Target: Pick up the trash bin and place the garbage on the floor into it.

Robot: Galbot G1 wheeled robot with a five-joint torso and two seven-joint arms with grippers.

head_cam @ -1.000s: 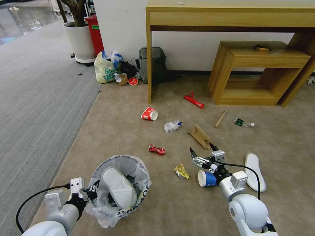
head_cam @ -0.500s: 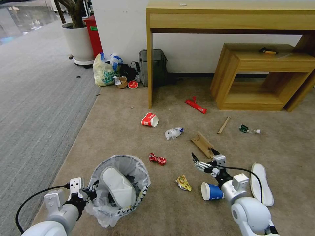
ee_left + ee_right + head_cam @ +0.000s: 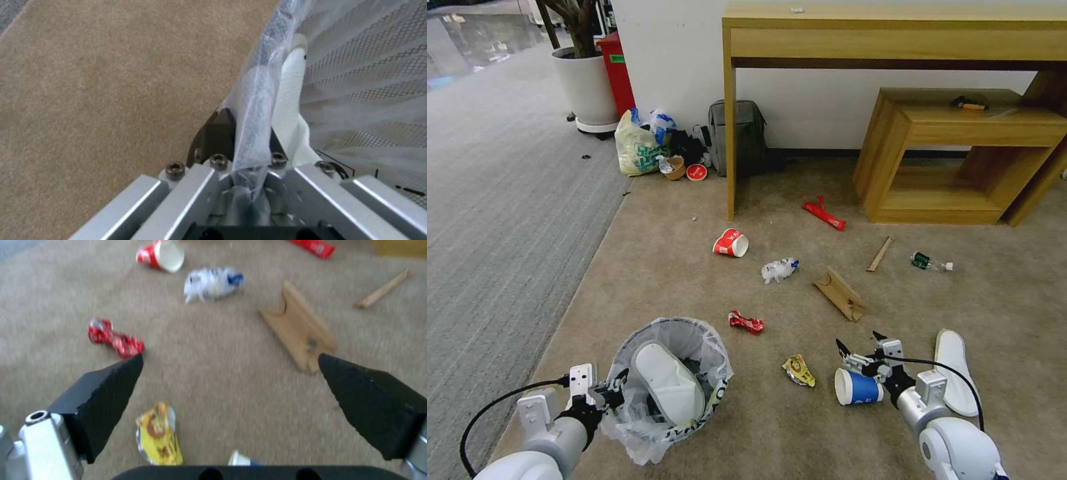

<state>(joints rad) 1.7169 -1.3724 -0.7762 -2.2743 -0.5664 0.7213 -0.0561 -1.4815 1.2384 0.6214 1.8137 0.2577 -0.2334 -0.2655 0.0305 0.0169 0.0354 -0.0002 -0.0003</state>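
Right gripper [image 3: 862,342], fingers spread, has pulled back and dropped over the blue cup [image 3: 858,387] on the floor [image 3: 660,280], probably lining up a grasp; left gripper [image 3: 616,385] stays clamped on the trash bin [image 3: 668,380] rim.

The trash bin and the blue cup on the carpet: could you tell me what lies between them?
In the head view, a yellow wrapper lies on the floor between the trash bin and blue cup.

I see even, soft indoor light, faint shadows under the desk [image 3: 894,40]; the right wrist view looks motion-blurred, perhaps defocused.
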